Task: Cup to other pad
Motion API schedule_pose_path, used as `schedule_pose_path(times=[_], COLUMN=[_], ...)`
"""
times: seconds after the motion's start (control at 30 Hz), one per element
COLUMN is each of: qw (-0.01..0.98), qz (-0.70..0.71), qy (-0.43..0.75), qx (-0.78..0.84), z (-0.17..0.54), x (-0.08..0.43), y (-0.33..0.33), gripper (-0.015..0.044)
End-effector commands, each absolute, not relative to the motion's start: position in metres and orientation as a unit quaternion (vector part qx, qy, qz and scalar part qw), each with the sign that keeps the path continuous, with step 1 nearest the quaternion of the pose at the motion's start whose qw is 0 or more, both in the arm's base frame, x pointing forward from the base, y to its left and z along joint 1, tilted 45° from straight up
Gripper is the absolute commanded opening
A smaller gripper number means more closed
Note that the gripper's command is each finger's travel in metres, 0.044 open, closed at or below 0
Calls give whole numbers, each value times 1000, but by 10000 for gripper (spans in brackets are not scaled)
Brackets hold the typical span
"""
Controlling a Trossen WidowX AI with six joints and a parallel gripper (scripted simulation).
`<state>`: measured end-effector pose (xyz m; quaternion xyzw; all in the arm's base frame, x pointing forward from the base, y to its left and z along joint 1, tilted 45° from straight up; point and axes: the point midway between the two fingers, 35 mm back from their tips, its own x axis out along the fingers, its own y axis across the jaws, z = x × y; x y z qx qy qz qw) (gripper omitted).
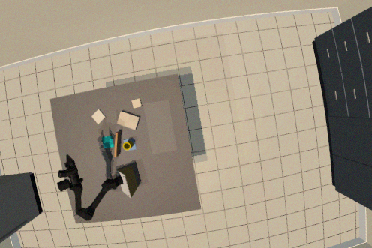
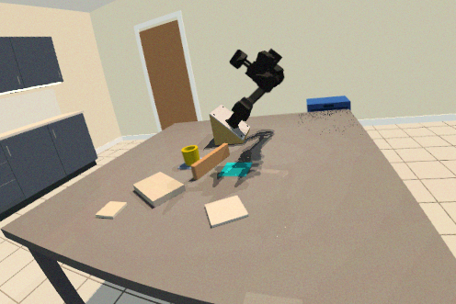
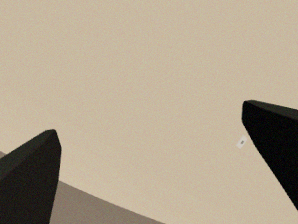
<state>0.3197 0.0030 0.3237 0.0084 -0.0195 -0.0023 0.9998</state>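
A yellow cup [image 1: 127, 145] [image 2: 190, 156] stands upright on the blue pad [image 1: 133, 147] [image 2: 183, 165]. Its inside looks dark and I cannot make out the marbles. The teal pad [image 1: 107, 141] [image 2: 235, 169] lies bare on the other side of an upright orange board, with the arm's shadow falling across it. My gripper [image 3: 153, 124] is open, its two fingers wide apart with nothing between them. It is raised high above the table, well away from the cup, and the wrist view shows mostly wall and a bit of table edge.
The orange board [image 1: 115, 144] [image 2: 210, 161] stands between the two pads. A thick tan block [image 1: 128, 120] [image 2: 159, 187] and two thin tan tiles [image 1: 98, 116] [image 2: 226, 210], [image 1: 136, 103] [image 2: 111, 209] lie beyond it. The arm is mounted on a wedge-shaped base [image 2: 221, 133].
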Motion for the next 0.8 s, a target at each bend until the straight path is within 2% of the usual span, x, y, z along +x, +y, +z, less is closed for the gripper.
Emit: schedule_pose_path(times=[0.0,0.27,0.53,0.77], qw=[1000,942,806,697], qz=[-3,47,248,459], qy=[-13,261,457,498], qx=[3,-206,-284,-233], z=[321,192,70,-3], x=[321,367,352,311], y=[2,-33,-58,-61], gripper=[374,166,166,166])
